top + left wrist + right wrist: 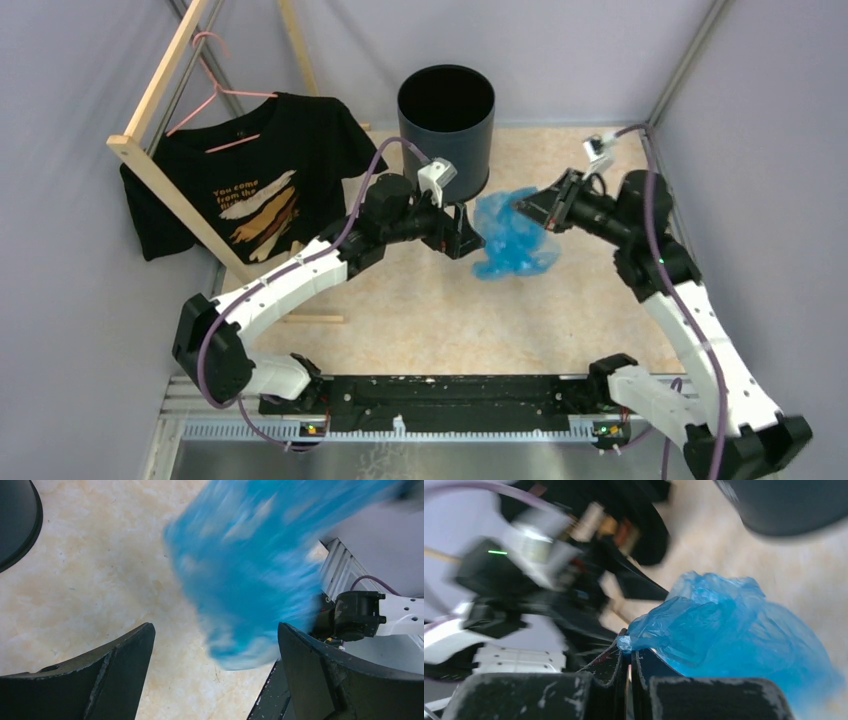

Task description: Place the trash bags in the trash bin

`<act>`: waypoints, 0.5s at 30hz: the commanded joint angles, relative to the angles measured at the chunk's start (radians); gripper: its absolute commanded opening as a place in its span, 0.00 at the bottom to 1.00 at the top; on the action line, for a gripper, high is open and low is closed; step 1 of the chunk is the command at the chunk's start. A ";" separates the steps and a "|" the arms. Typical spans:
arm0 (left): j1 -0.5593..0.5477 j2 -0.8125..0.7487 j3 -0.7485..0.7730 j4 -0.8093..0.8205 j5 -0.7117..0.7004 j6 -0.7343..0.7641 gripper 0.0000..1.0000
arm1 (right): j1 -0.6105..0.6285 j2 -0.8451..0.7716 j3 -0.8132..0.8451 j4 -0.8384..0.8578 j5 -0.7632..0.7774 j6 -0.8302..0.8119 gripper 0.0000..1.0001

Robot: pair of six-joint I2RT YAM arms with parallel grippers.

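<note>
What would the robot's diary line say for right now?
right end effector: shut on trash bag | left end effector: open, beside trash bag | trash bin: trash bag not inside

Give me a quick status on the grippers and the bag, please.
Right gripper shut on the trash bag, pinching one corner. Left gripper open, jaws wide beside the bag. Trash bin just behind; left gripper crowds the path.

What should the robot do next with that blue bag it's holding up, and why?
Probably the left gripper should ease forward and close on the hanging trash bag. The right gripper pinches only one bunched end, the rest droops loose, and the left fingers are wide open right beside it. With two grips, carrying it to the trash bin, upright behind, looks easier.
</note>
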 commanded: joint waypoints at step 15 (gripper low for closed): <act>-0.002 -0.054 -0.009 0.084 -0.035 -0.010 0.99 | 0.016 -0.158 -0.197 0.222 -0.100 0.121 0.00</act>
